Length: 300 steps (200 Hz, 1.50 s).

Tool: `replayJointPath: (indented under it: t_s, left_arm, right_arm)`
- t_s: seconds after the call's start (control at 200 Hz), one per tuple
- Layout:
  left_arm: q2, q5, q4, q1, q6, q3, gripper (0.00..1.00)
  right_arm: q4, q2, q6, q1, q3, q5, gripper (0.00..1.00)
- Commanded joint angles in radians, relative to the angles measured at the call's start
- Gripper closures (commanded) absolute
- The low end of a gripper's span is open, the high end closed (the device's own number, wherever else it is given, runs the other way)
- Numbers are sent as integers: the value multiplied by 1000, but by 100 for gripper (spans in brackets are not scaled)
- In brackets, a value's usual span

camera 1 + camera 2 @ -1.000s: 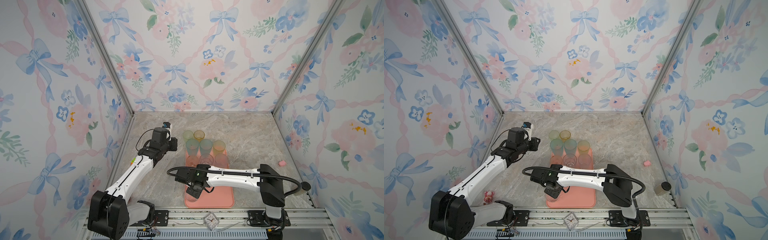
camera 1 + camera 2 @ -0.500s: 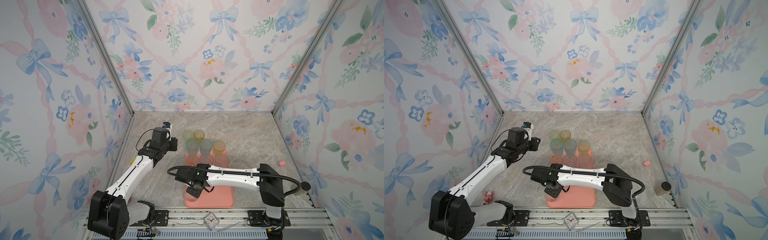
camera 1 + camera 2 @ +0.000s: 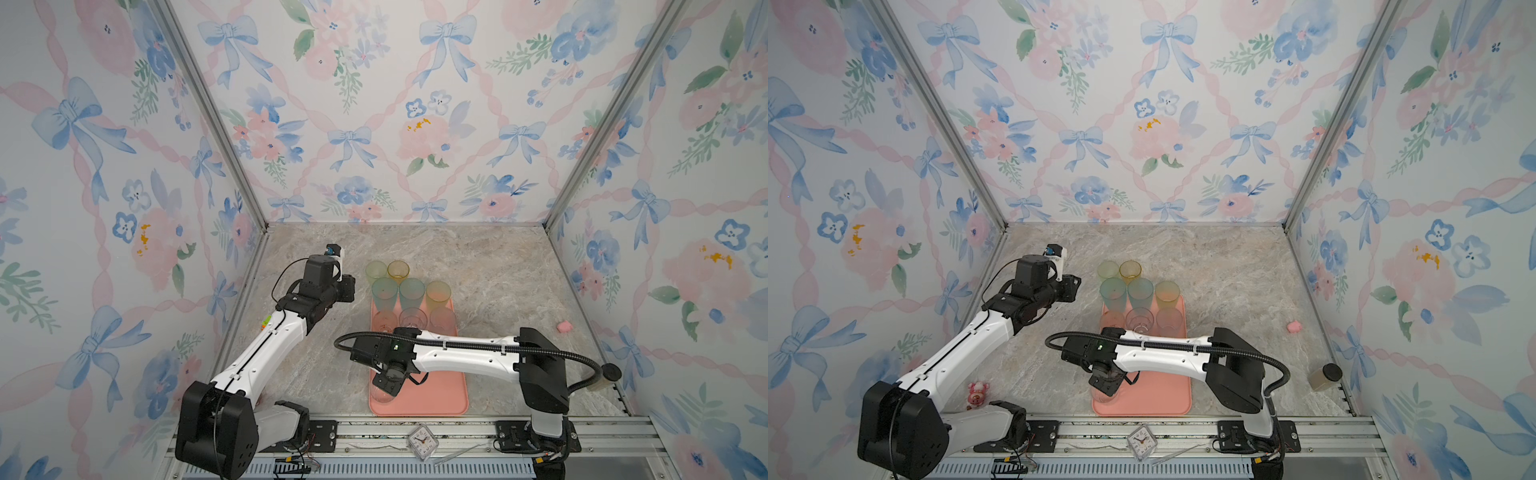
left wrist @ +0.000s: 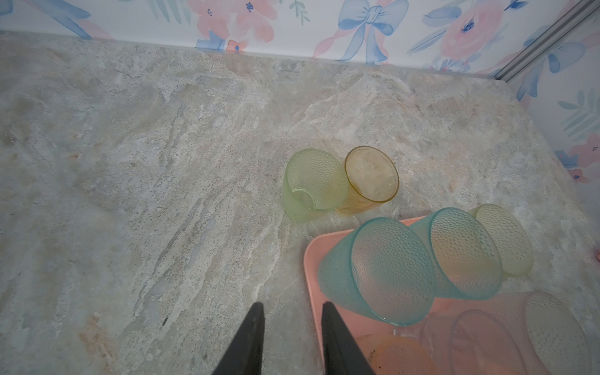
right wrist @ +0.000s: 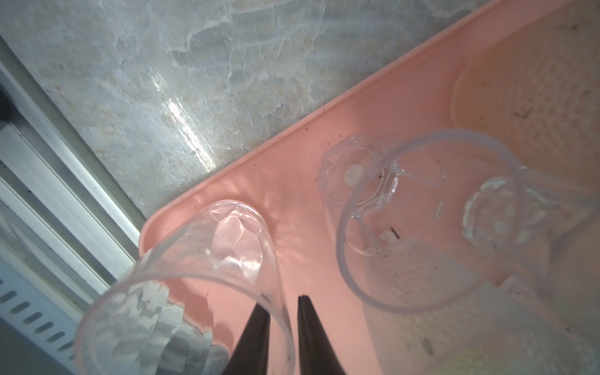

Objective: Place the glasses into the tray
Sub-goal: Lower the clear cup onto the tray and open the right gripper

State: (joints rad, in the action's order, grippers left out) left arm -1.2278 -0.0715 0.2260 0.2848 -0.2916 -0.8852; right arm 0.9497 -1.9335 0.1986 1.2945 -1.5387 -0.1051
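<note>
The salmon-pink tray lies at the front middle. A clear glass stands upright in its near left corner. My right gripper hovers over it, one finger inside the rim and one outside. In the right wrist view the right gripper is open, with a small gap beside the clear glass wall. Several tumblers fill the tray's far end, among them a teal glass. A yellow-green glass and an amber glass stand on the table beyond the tray. My left gripper is open and empty beside the tray's far left corner.
A small pink object lies at the right wall. A jar stands at the front right and a pig toy at the front left. A small clock rests on the front rail.
My right gripper's jaws have parted from the clear glass's rim, and the glass stands in the tray corner. The left arm has not moved.
</note>
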Motion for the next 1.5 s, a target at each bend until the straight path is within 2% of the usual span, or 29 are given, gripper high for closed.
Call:
replayJointPath:
  t_s: [0.0, 0.41, 0.6, 0.81, 1.11, 1.186, 1.496]
  left_arm:
    - [-4, -2, 1, -6, 15, 1, 67]
    - [-16, 25, 3, -7, 20, 6, 68]
    - [-16, 29, 3, -8, 20, 10, 67]
    - [-19, 26, 5, -10, 29, -3, 71]
    - [-50, 30, 16, -13, 42, -50, 74]
    - [-66, 32, 23, -13, 42, -66, 77]
    - [-157, 37, 89, -12, 69, -172, 76]
  right_arm:
    - [22, 34, 5, -12, 4, -8, 77]
    - [34, 93, -2, -15, -2, 7, 74]
    - [27, 149, 2, -24, 5, 21, 73]
    - [32, 238, -1, -60, 12, 22, 71]
    - [14, 427, 18, -193, 74, 21, 68]
    - [2, 473, 28, -236, 93, 21, 66]
    - [-49, 600, 55, -428, 167, 29, 64]
